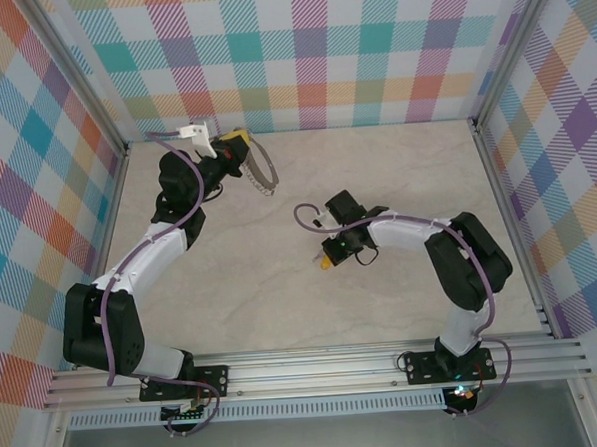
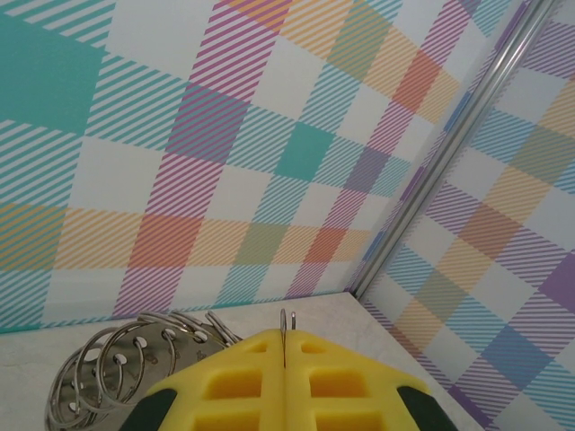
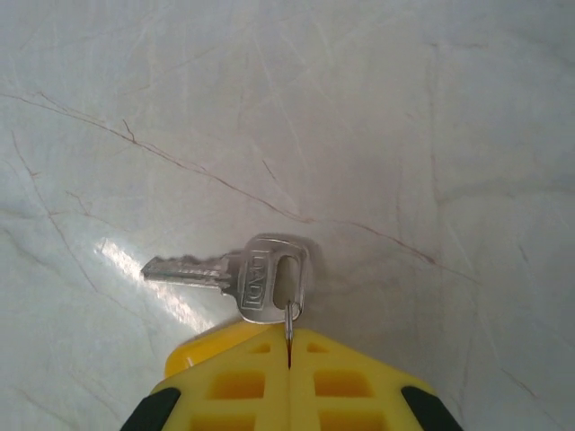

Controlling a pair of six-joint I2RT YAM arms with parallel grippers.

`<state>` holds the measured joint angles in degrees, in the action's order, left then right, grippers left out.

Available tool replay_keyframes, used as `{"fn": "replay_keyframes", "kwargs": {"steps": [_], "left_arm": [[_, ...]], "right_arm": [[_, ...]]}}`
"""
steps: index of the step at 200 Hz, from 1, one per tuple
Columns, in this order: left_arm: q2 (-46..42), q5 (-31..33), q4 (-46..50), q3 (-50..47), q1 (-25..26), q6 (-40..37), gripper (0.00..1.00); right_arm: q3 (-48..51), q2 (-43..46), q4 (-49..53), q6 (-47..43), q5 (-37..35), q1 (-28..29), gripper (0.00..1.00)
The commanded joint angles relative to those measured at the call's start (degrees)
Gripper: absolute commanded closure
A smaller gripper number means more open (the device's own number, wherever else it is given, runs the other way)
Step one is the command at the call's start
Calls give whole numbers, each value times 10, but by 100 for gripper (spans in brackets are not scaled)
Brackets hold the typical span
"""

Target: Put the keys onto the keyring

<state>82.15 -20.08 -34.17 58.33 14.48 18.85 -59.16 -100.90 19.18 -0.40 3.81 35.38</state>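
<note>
Two grippers, both clamped. The left gripper (image 1: 236, 145) is seen at the upper left of the top view, near the back wall, with its yellow fingers (image 2: 243, 386) pressed together on the thin wire of the keyring (image 1: 273, 165). The ring's small silvery loops (image 2: 126, 359) are bunched at the lower left of the left wrist view. From the gripper, the ring arcs rightward and down toward frame centre.

The right gripper (image 1: 328, 262) is placed just right of centre in the top view and is closed on a small loop (image 3: 290, 310) threaded through the head of the key (image 3: 229, 274). The key is all silver. Its long axis runs left-right in the right wrist frame, with the blade pointing left and the head at the fingertips. The key is still flat on the table (image 1: 396, 178).

Key relation: the keyring lies up and left of the key in the top view, and the two are well apart. The key's end of the gap is covered by the right arm and the ring's end by the left.

Judged next: key and ring must be brought together and the wire's opening lined up with the key's loop.

No tray or bin is involved.
</note>
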Motion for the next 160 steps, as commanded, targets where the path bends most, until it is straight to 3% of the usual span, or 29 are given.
{"fn": "replay_keyframes", "kwargs": {"steps": [1,45,87,160], "left_arm": [[0,-9,-24,18,-7,1,100],[-3,-24,-24,18,-6,3,100],[-8,-84,-12,30,-3,-2,100],[-15,-176,105,70,66,-167,100]], "right_arm": [[24,45,-10,29,47,-19,100],[68,125,-39,69,77,-46,100],[107,244,-67,103,79,-68,100],[137,423,-123,150,60,-101,100]]}}
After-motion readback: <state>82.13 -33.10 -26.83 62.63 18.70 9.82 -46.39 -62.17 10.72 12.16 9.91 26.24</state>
